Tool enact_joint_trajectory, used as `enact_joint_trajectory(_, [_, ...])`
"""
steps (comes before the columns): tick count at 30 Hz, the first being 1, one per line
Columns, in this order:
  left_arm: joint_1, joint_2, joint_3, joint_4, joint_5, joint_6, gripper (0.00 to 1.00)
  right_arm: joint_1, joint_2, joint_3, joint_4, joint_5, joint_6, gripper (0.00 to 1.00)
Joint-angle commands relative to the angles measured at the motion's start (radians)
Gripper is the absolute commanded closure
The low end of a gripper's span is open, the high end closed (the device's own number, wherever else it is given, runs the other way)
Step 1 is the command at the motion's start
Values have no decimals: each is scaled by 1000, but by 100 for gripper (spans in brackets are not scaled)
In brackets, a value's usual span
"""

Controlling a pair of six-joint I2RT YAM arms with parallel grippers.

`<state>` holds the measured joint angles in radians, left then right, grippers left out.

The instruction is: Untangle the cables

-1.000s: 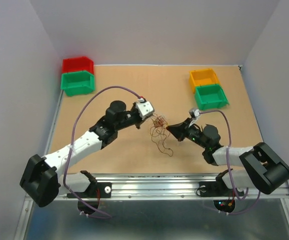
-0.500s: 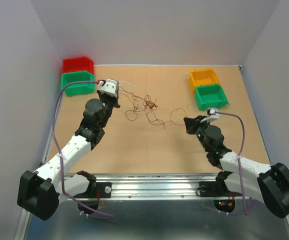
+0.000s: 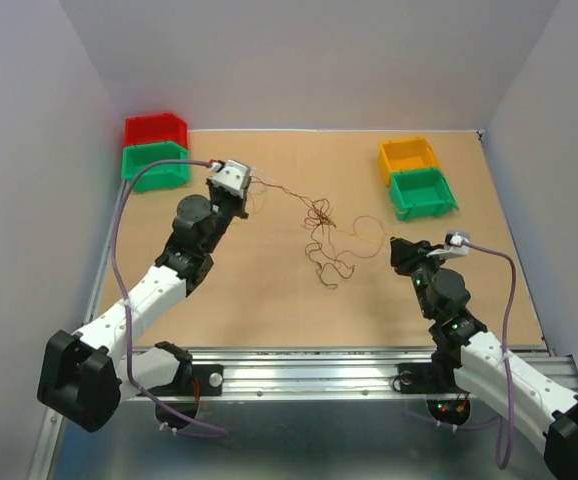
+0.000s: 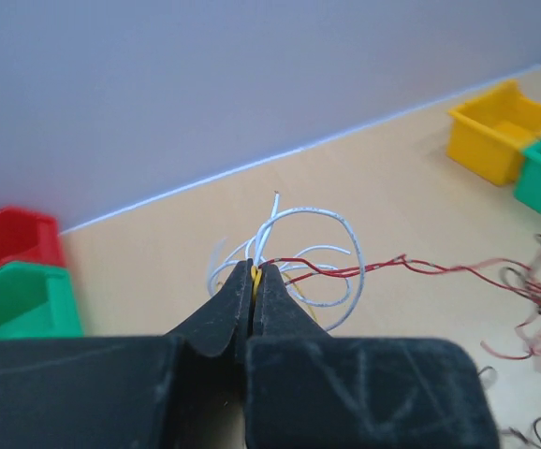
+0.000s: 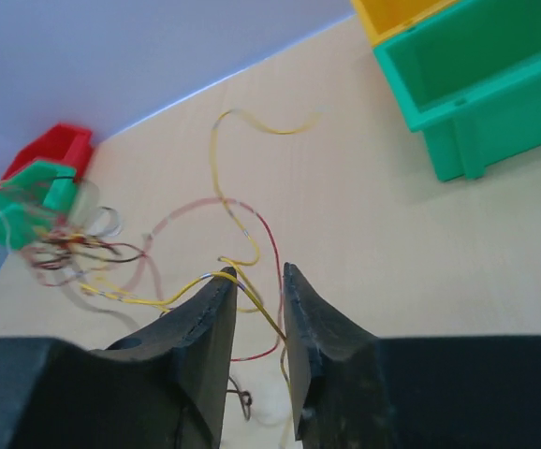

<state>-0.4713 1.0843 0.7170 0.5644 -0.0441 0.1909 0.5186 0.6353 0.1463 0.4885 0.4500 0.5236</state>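
The cables [image 3: 321, 215] form a small knot mid-table, with thin loops trailing toward the near edge and strands running to both grippers. My left gripper [image 3: 246, 184] is at the far left beside the green bin. In the left wrist view it [image 4: 254, 274] is shut on a yellow wire, and white loops [image 4: 317, 253] and red strands [image 4: 420, 268] fan out past the tips. My right gripper [image 3: 398, 247] is right of the knot. In the right wrist view it [image 5: 256, 281] has its jaws apart, and a yellow wire [image 5: 191, 285] lies over the left fingertip and runs through the gap.
A red bin [image 3: 155, 128] and a green bin [image 3: 155, 165] stand at the far left. A yellow bin [image 3: 407, 155] and a green bin [image 3: 421, 192] stand at the far right. The green bin [image 5: 476, 84] is close ahead of the right gripper.
The right arm has drawn back toward the near right. The left gripper has shifted slightly right. The spread tangle has pulled into a tighter knot and moved right.
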Motion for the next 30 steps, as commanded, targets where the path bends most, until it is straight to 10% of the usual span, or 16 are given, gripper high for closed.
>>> enact_joint_trajectory(1, [-94, 74, 70, -62, 309, 94, 100, 0, 29, -24, 70, -203, -80, 65])
enact_joint_trajectory(5, [-231, 159, 67, -70, 262, 188, 100, 0, 149, 16, 111, -391, -122, 60])
enact_joint_trajectory(12, [-273, 273, 156, -181, 406, 222, 96, 1, 247, 35, 170, -395, -112, 22])
enact_joint_trajectory(20, [-248, 243, 182, -219, 287, 203, 20, 0, 191, 7, 167, -364, -111, 16])
enact_joint_trajectory(30, [20, 247, 334, -383, 39, 168, 2, 0, 210, 12, 165, -372, -116, 16])
